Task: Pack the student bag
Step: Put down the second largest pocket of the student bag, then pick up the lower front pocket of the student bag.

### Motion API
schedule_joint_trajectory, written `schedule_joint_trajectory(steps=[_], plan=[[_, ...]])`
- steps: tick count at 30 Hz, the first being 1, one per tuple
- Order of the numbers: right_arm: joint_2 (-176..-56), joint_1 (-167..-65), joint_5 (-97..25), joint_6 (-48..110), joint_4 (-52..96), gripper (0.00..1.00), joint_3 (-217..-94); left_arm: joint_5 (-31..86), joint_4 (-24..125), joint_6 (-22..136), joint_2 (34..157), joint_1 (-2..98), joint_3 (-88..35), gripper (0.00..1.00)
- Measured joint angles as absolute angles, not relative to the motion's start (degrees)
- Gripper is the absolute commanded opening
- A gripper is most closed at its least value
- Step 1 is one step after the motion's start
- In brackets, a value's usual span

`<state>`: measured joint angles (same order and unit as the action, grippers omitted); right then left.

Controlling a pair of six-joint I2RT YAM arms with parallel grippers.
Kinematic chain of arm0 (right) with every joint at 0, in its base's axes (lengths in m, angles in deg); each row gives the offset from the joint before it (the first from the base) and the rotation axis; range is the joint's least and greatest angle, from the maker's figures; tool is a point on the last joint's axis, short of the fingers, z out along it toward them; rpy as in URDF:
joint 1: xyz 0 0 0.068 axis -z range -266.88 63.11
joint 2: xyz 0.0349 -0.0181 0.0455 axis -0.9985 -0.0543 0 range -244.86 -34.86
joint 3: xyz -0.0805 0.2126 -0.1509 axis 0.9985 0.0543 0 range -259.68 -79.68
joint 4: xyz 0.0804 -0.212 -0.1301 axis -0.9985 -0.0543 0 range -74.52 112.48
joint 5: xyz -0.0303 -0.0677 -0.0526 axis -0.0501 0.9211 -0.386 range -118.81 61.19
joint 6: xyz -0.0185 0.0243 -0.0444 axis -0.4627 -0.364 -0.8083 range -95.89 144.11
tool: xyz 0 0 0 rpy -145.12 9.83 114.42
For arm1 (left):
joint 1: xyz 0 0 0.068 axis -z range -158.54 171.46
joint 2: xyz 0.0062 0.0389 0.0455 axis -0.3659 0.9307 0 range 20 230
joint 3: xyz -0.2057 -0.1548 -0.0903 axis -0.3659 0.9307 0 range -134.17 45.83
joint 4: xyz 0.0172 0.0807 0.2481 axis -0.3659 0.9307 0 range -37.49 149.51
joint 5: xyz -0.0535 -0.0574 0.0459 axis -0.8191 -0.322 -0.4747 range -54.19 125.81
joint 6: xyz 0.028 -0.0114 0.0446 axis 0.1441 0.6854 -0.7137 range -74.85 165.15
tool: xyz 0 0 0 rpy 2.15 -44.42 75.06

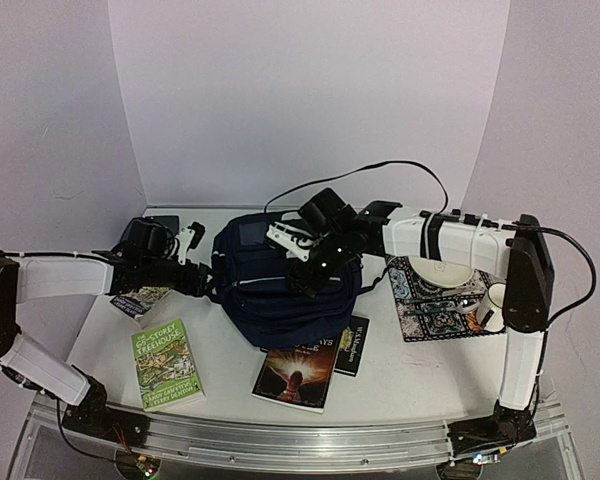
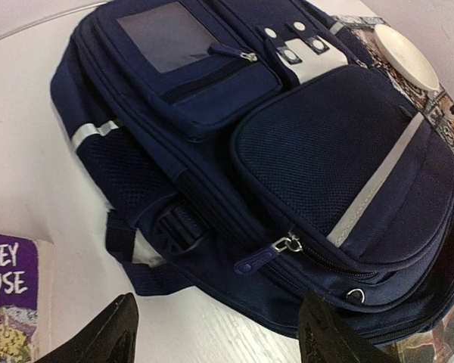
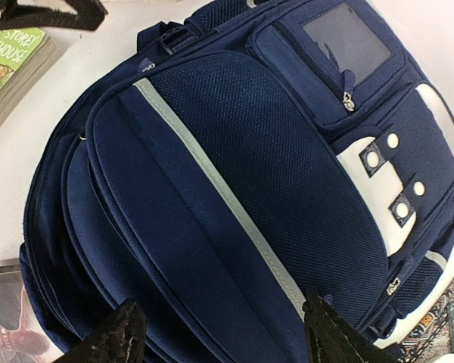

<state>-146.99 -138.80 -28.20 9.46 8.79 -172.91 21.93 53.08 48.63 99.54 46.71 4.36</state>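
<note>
Step in hand, by judgement: opening the student bag, not yet begun. It lies flat at the middle of the tabletop, and every zip in view is closed. The left jaws are spread and empty, close beside the bag's side near a zip pull. The right jaws are spread and empty over the mesh front panel. The next move calls for pinching a pull while the other arm steadies the fabric. The green book lies unpacked.
</note>
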Motion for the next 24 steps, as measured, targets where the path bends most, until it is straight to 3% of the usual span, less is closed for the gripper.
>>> schedule_joint_trajectory(steps=[11,21,24], plan=[[-147.39,-138.61,-31.71,12.44,9.17,0.73,-170.44,11.48,48.33,34.44,107.08,45.26,4.32,0.69],[-147.37,-138.54,-32.50,13.68,9.43,0.73,-168.31,5.25,47.49,24.75,116.29,44.86,0.25,0.56],[-147.38,-138.54,-32.54,14.02,9.61,0.73,-167.72,4.30,47.71,23.48,117.30,44.86,-1.06,0.45]])
